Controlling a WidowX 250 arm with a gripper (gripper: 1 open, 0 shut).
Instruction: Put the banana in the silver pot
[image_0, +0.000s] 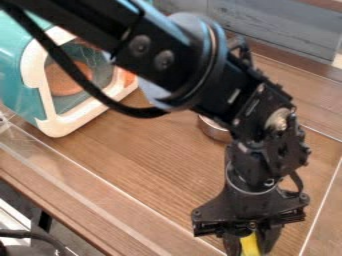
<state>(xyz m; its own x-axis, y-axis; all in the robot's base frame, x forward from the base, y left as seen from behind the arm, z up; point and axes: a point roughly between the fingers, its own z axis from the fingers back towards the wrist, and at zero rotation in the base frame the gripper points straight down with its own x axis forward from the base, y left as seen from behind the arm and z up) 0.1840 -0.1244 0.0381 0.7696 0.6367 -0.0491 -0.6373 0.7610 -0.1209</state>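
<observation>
The banana (250, 244) shows only as a small yellow piece at the bottom edge of the camera view, between the black fingers. My gripper (250, 237) points straight down over it, and its fingers are drawn in against the yellow piece, shut on it. The bulky black arm covers most of the frame. Just a sliver of the silver pot (213, 126) peeks out behind the arm, near the middle of the wooden table.
A toy microwave (54, 90), teal and cream with an orange inside, stands at the left. A clear plastic sheet (60, 172) runs along the table's front left edge. A blue-grey plank wall (287, 25) closes the back.
</observation>
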